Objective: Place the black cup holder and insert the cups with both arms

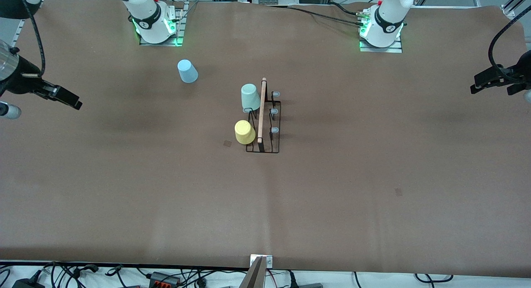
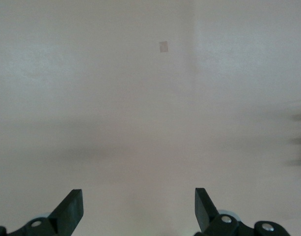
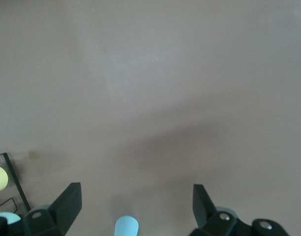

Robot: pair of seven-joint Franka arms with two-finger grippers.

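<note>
The right gripper (image 1: 68,99) hangs over the right arm's end of the table, jaws wide apart and empty. The blue cup (image 1: 187,71) stands upside down, well apart from the rack (image 1: 265,122); likely light, thin and slippery, best pinched across its wall. Three cups in all: the mint cup (image 1: 250,96) and yellow cup (image 1: 244,132) sit on pegs of the one rack mid-table. The left gripper (image 1: 483,82), over the left arm's end, is equally spread and empty.
</note>
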